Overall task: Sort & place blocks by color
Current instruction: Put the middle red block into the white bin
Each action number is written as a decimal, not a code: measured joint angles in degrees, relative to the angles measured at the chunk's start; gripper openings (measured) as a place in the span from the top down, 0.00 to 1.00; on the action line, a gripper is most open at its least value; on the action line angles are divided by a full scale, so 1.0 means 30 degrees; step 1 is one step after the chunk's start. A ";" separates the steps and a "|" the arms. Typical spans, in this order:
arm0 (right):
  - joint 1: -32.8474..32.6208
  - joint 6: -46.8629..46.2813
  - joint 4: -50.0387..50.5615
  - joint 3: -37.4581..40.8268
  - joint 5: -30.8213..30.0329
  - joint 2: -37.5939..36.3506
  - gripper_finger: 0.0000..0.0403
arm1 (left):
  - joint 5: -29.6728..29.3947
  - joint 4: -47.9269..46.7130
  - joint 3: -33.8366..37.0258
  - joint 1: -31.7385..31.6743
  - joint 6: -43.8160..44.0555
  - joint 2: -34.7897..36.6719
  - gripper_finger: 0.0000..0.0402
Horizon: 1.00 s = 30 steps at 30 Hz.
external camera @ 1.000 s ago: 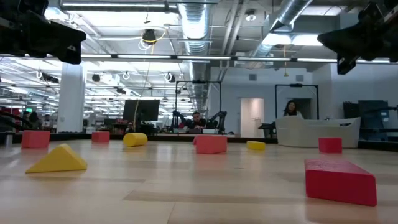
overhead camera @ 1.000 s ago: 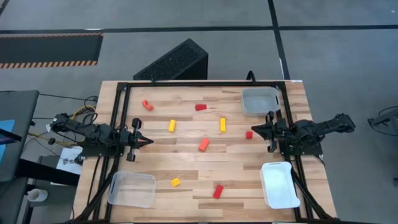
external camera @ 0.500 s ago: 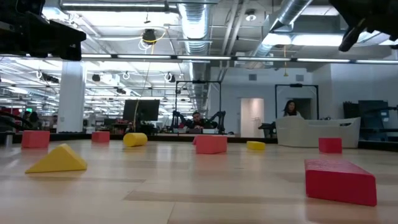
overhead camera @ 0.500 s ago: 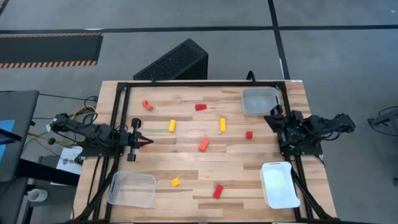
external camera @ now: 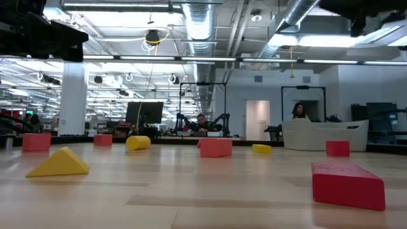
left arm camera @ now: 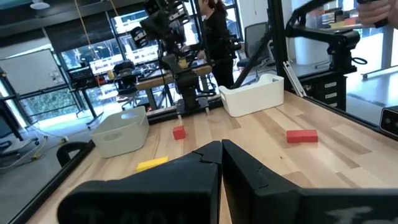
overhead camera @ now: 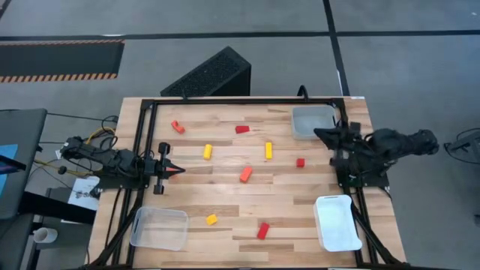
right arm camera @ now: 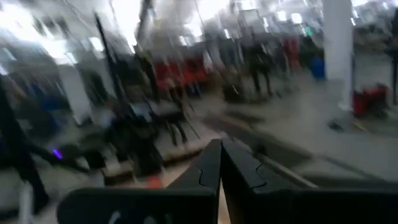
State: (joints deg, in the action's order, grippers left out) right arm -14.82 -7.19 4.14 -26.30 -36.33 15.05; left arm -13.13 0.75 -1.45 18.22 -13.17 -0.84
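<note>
Small solid blocks [overhead camera: 245, 174] in red, orange and yellow, short bars, chunks and a wedge, lie scattered across the pale wood-plank bench [overhead camera: 225, 217], none in the translucent trays [overhead camera: 159, 227]. The left end effector [overhead camera: 174, 171] sits closed and empty at the left edge; the right end effector [overhead camera: 319, 134], also closed, hangs by the far right tray

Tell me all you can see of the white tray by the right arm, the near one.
The white tray is opaque, rectangular with rounded corners and a raised rim, plastic by its look. It sits flat at the table's near right corner, holding no blocks, and nothing grips it. The right gripper hangs well away, near the clear tray.
</note>
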 joint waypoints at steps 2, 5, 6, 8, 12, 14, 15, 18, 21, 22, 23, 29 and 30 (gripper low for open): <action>0.0061 -0.0594 0.1534 -0.0950 -0.0248 0.1345 0.87 | -0.0007 0.0000 -0.0004 0.0004 -0.0095 -0.0003 1.00; 0.0285 -0.1092 0.3093 -0.2181 -0.0381 0.3499 0.82 | -0.0185 0.0005 -0.0007 0.0000 -0.0109 -0.0001 1.00; 0.0396 -0.1210 0.3572 -0.2556 -0.0388 0.4208 0.80 | -0.0246 0.0013 -0.0005 0.0007 -0.0110 0.0001 1.00; 0.0631 -0.1739 0.4870 -0.3385 -0.0381 0.5370 0.75 | -0.0277 0.0015 -0.0007 0.0000 -0.0110 -0.0002 1.00; 0.1487 -0.4638 0.8395 -0.4866 -0.0349 0.7762 0.61 | -0.0277 0.0015 -0.0007 0.0000 -0.0052 -0.0006 1.00; 0.2042 -0.6217 1.0278 -0.5287 0.0166 0.8777 0.54 | -0.0277 0.0020 -0.0007 0.0007 -0.0044 -0.0004 1.00; 0.2347 -0.6868 1.1106 -0.5311 0.0654 0.9319 0.51 | -0.0284 0.0022 -0.0007 0.0000 -0.0037 -0.0006 1.00; 0.3322 -0.8157 1.2471 -0.5356 0.2603 1.0904 0.42 | -0.0284 0.0015 -0.0007 0.0006 -0.0044 -0.0006 1.00; 0.4056 -0.9292 1.3643 -0.5356 0.4158 1.2641 0.38 | -0.0284 0.0022 -0.0004 0.0004 -0.0048 -0.0006 1.00; 0.4187 -0.9645 1.3958 -0.5356 0.4459 1.3243 0.38 | -0.0291 0.0022 -0.0007 0.0000 -0.0044 -0.0006 1.00; 0.4259 -0.9848 1.4259 -0.5356 0.4662 1.3818 0.38 | -0.0291 0.0022 -0.0007 0.0000 -0.0044 0.0001 1.00; 0.4238 -1.0167 1.5007 -0.5356 0.5658 1.7433 0.38 | -0.0284 0.0022 -0.0007 0.0000 -0.0030 0.0001 1.00; 0.4238 -1.0159 1.5031 -0.5345 0.5523 1.8025 0.38 | -0.0284 0.0022 -0.0007 0.0007 -0.0030 0.0001 1.00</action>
State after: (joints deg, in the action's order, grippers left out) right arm -2.11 -37.67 49.23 -42.34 -19.76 69.12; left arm -13.98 0.82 -1.48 18.24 -13.26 -0.84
